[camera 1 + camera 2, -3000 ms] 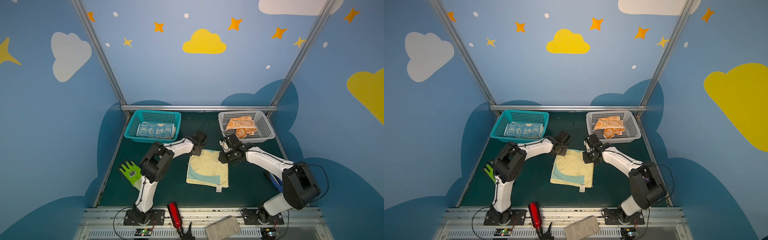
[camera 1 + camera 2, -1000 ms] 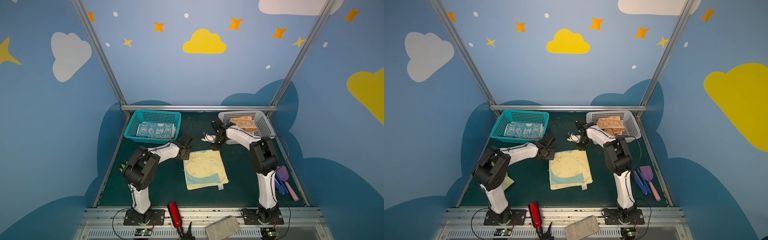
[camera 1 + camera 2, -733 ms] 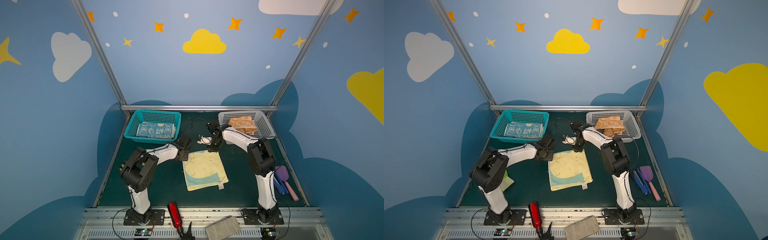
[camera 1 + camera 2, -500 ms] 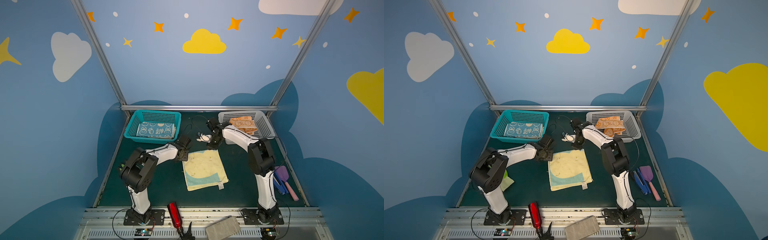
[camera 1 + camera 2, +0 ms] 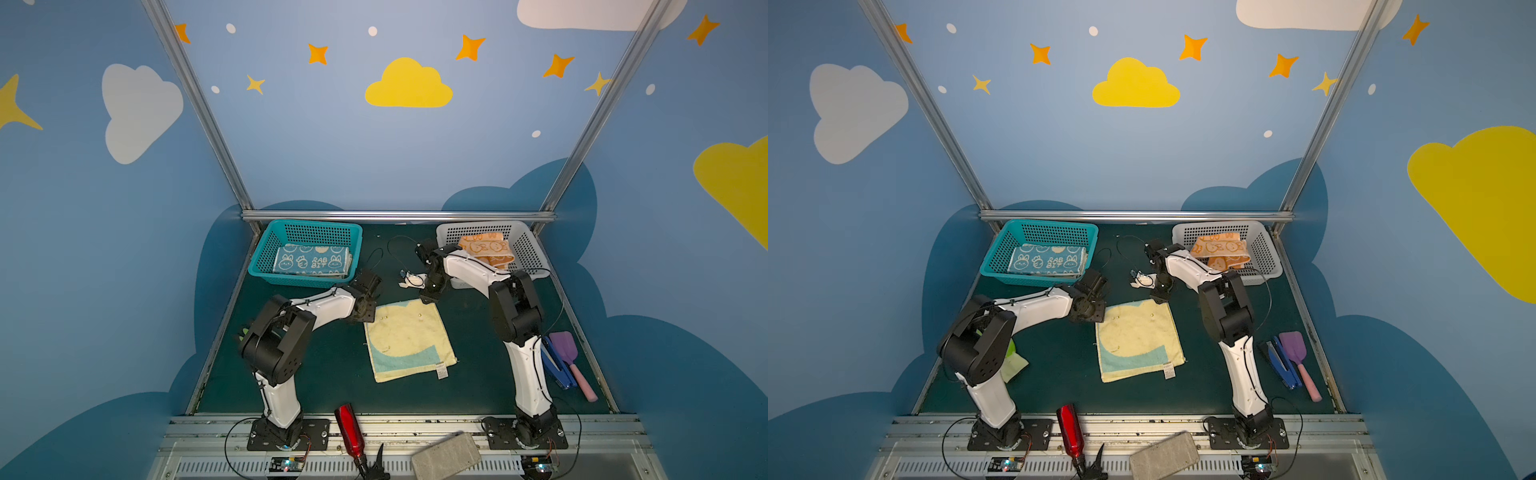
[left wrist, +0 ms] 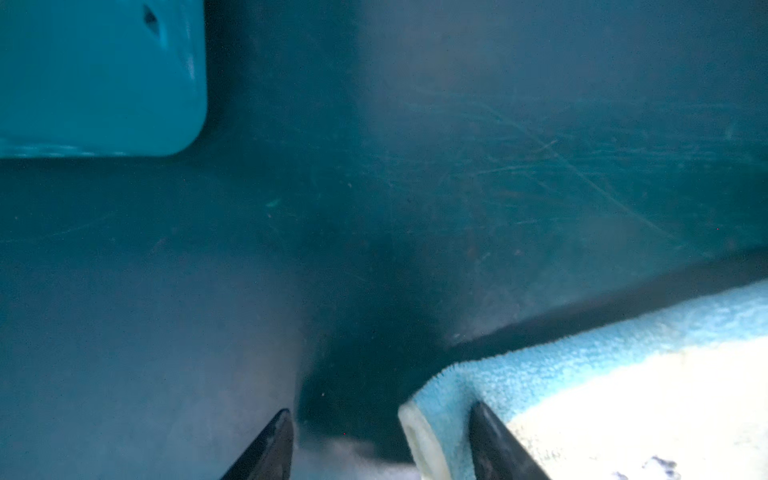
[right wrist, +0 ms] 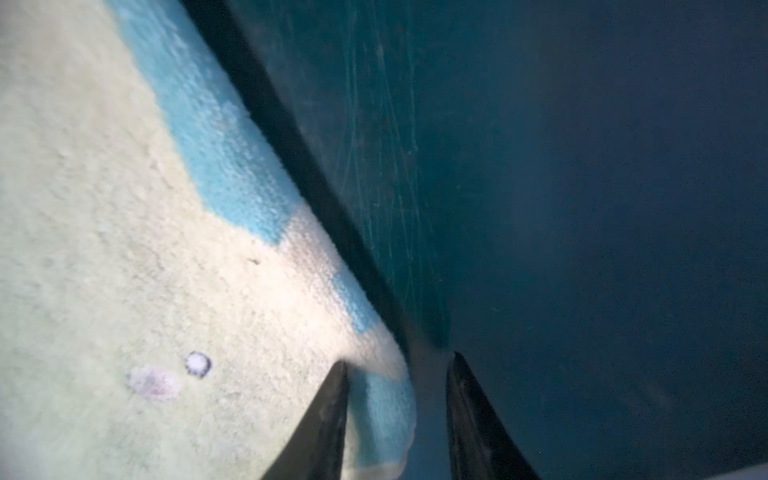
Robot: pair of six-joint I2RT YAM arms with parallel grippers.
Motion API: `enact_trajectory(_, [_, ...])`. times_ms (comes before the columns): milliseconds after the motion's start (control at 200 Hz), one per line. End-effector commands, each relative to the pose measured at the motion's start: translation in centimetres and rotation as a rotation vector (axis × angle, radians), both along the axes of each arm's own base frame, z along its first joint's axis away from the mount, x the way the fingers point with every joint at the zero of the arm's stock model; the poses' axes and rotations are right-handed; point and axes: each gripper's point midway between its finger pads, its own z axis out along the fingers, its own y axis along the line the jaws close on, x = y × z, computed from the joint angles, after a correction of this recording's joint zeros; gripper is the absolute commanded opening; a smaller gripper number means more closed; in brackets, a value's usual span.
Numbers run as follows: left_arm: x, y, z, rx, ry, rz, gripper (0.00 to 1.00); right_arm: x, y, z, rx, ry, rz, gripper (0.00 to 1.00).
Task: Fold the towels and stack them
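Observation:
A pale yellow and light blue towel lies flat on the green mat. My left gripper is low at its far left corner. In the left wrist view that gripper is open, one finger on the towel and one on the mat. My right gripper is at the far right corner. There too the gripper is open, with the towel corner lying loose between its jaws. A blue towel and an orange towel lie in baskets.
The teal basket stands far left and the white basket far right. The small white gadget with a cable is part of my right gripper. A stapler and a purple scoop are at the right. A red bottle and a grey block sit on the front rail.
Both arms have changed posture over three seconds. Over the last second the right gripper came in to the towel's far right corner and the left stayed by the far left one.

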Motion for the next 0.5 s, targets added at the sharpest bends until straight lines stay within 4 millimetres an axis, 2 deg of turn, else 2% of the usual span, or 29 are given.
enact_trajectory(0, [-1.8,1.8,-1.2,0.078,0.090,-0.001,0.67,0.4,-1.8,-1.0,-0.087,0.005,-0.018,0.36])
enact_trajectory(200, [-1.9,1.8,-1.3,0.075,0.096,-0.001,0.67,0.4,-2.4,-1.7,-0.106,0.026,-0.020,0.35])
enact_trajectory(300, [-1.7,1.2,-1.2,0.046,0.093,-0.012,0.69,-0.3,-1.9,-1.8,-0.083,0.056,-0.003,0.21])
enact_trajectory(376, [-1.6,0.4,-1.2,0.007,0.100,-0.030,0.74,-0.7,-1.6,-2.1,-0.076,0.070,0.006,0.07])
enact_trajectory(491, [-1.2,-1.2,-1.0,-0.064,0.103,-0.047,0.75,-1.0,-1.3,-2.4,-0.078,0.068,0.019,0.00])
